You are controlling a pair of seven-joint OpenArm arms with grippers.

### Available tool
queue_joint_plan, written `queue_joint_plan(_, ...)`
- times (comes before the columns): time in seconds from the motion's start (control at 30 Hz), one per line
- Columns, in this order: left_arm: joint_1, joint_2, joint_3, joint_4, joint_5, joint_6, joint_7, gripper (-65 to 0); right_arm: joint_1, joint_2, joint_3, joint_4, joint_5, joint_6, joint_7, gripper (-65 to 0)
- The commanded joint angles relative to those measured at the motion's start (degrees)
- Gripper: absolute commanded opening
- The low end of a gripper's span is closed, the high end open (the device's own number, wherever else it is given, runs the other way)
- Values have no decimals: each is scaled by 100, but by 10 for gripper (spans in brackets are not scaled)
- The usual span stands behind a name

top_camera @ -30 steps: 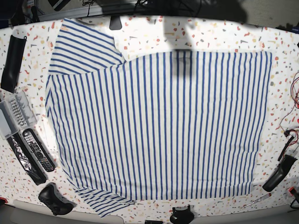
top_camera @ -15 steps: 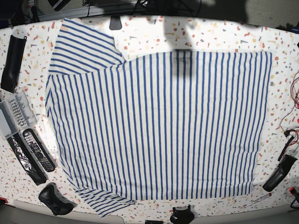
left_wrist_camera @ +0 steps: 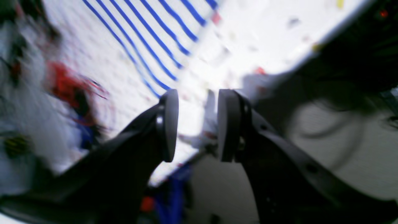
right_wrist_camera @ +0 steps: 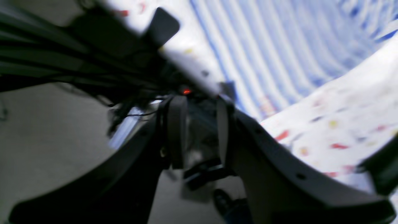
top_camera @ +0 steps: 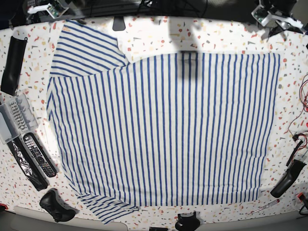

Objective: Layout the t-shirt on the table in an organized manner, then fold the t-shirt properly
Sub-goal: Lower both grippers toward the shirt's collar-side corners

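The t-shirt (top_camera: 163, 130), white with thin blue stripes, lies spread flat across the table (top_camera: 154, 36). One sleeve points to the far left (top_camera: 86, 45) and the other shows at the near left (top_camera: 108, 209). Its neck label is not visible. My left arm (top_camera: 275, 17) shows at the far right corner and my right arm (top_camera: 45, 7) at the far left corner, both off the shirt. The left gripper (left_wrist_camera: 197, 124) is open and empty above the table's edge, with the shirt (left_wrist_camera: 155, 34) beyond it. The right gripper (right_wrist_camera: 197, 130) is open and empty beside the table's edge, near the shirt (right_wrist_camera: 273, 46).
On the left stand a black tube (top_camera: 12, 62), a clear box (top_camera: 14, 118), remotes (top_camera: 36, 154) and a game controller (top_camera: 55, 206). On the right are red wires (top_camera: 301, 96), a black tool (top_camera: 288, 178) and a screwdriver (top_camera: 264, 207).
Both arms have come into the base view at the far corners of the table. The shirt has not moved.
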Motion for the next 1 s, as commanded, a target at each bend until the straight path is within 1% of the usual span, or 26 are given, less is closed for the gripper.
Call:
queue_joint_plan(0.0, 61, -140, -28, 122, 151, 70, -57, -464, -79, 13, 92, 146, -61, 11, 87, -486)
queue_joint_plan(0.1, -175, -304, -26, 87, 295, 72, -50, -457, -76, 13, 190, 315, -76, -39, 87, -486)
queue_joint_plan(0.27, -828, -308, -22, -26, 227, 70, -52, -401, 118, -7, 188, 522, -72, -44, -28, -486)
queue_joint_plan(0.4, -1193, -310, -22, -127, 234, 70, -63, -398, 389, -22, 184, 535, -74, -46, -323, -486)
queue_joint_plan(0.47, -1290, -319, -22, -236, 236, 68, -127, -398, 509, -22, 184, 535, -74, -46, -413, -486)
queue_joint_plan(0.6, -1318, -507, -20, -643, 232, 66, -459, -398, 688, -22, 184, 535, -28, -44, -417, -486)
queue_joint_plan(0.73, -1335, -702, -20, -1147, 273, 68, -474, -398, 793, -20, 184, 535, -33, -46, -424, -485)
queue_joint_plan(0.8, -1335, -719, 33, -1410, 273, 70, -603, -398, 835, -22, 181, 535, -26, -42, -426, -486)
queue_joint_plan(0.87, -1384, -719, 240, -1652, 275, 72, -614, -399, 872, -20, 184, 535, -26, -44, -426, -486)
queue_joint_plan(0.9, -1447, -719, 382, -1768, 275, 98, -570, -399, 876, -20, 181, 535, -26, -44, -424, -486)
queue_joint_plan(0.97, -1628, -719, 704, -1985, 310, 422, -481, -399, 885, -22, 181, 535, -26, -44, -431, -486)
